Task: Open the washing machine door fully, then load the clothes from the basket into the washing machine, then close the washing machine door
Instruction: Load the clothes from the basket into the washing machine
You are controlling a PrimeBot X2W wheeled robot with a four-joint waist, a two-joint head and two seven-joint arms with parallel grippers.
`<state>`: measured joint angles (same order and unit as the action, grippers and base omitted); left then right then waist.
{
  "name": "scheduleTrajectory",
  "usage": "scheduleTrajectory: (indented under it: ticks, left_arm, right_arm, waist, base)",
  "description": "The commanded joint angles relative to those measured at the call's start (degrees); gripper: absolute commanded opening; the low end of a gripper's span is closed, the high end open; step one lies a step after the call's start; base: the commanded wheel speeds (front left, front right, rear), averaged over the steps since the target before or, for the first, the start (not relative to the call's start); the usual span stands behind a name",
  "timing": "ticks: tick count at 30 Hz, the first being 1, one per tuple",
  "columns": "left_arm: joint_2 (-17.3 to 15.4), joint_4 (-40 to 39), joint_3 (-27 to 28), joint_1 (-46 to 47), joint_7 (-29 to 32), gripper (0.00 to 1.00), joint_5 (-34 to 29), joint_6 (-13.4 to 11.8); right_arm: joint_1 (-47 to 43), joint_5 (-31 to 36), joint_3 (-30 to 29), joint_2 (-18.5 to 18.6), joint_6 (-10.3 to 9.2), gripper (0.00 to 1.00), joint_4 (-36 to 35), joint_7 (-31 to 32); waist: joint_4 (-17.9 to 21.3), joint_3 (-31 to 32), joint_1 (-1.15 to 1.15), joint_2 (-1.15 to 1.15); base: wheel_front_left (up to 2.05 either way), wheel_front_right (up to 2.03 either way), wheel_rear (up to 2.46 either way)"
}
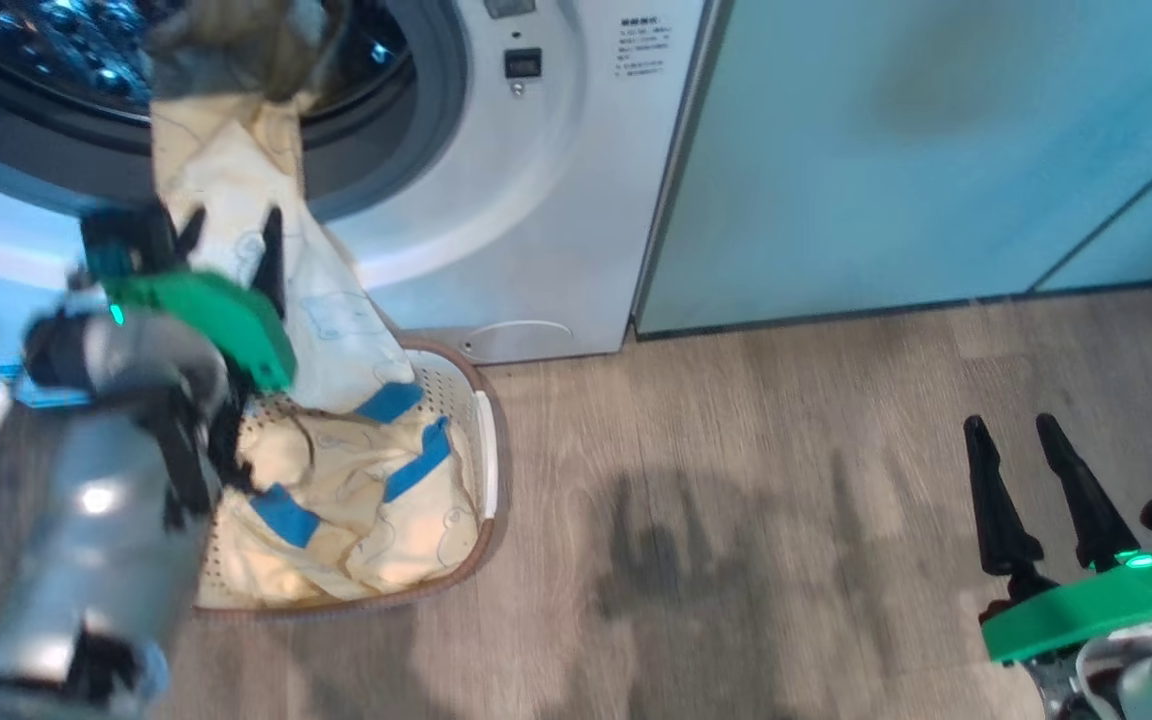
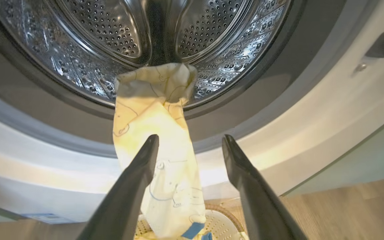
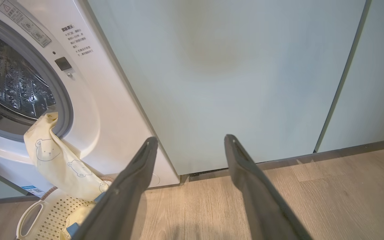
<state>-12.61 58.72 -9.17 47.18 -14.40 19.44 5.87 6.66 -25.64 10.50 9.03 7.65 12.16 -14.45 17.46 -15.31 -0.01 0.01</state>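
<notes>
**Yellow cloth strung from drum mouth to basket**

White washing machine point(image 1: 556, 200) at eleven o'clock in the head view, mouth uncovered, steel drum point(image 2: 112, 33) shining inside. Pale green cabinets point(image 1: 936, 150) at one o'clock, over wood-look floor point(image 1: 736, 500). Cream basket point(image 1: 491, 440) at seven o'clock, close before the machine. Clothes point(image 1: 336, 500) piled in it, pale yellow with blue patches; one long piece, printed with bear outlines, hooked over the mouth's rim and trailing down into the basket. Left gripper point(image 1: 236, 215) at nine o'clock, fingers spread, grasping nothing, level with that hanging piece; contact unclear. Right gripper point(image 1: 1012, 423) at four o'clock, likewise spread and empty, above bare floor. Dark print point(image 3: 75, 40), warning sticker point(image 3: 25, 23) and blue label point(image 3: 32, 190) on the machine's front, too small to read.
</notes>
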Motion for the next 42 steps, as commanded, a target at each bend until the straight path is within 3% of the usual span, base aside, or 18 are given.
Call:
scheduleTrajectory:
  ticks: [1,10,18,32,42]
  left_arm:
    - [-1.8,-3.8,2.4,-2.0,-0.6,1.00,0.6,-0.5]
    - [1.3,-22.8,9.6,-19.9,-0.6,1.00,0.1,-2.3]
    - [4.5,-33.7,16.3,-29.5,-0.6,1.00,-1.7,-2.5]
    - [8.0,-38.2,23.3,-34.4,-0.6,1.00,-4.4,-0.7]
    - [8.8,-33.9,22.1,-34.6,-0.6,1.00,-6.1,0.8]
  right_arm:
    - [-0.4,0.6,0.5,1.2,-0.16,1.00,-1.7,-0.5]
    - [-1.2,0.6,0.5,1.0,-0.16,1.00,-2.0,-0.5]
    - [-0.7,0.4,0.4,0.7,-0.16,1.00,-2.6,-0.5]
    - [0.3,0.3,0.1,0.9,-0.16,1.00,-2.5,-0.5]
    - [0.2,0.2,0.4,0.8,-0.16,1.00,-2.4,-0.5]
  waist:
    - [-0.7,1.1,0.01,-0.01]
    - [-1.7,2.0,0.01,-0.01]
    - [-2.1,-0.1,0.01,-0.01]
    - [-2.5,-1.6,0.01,-0.01]
    - [-2.4,-1.4,0.01,-0.01]
  base:
    - [0.00,0.00,0.00]
    - [0.00,0.00,0.00]
    - [0.00,0.00,0.00]
    - [0.00,0.00,0.00]
    - [0.00,0.00,0.00]
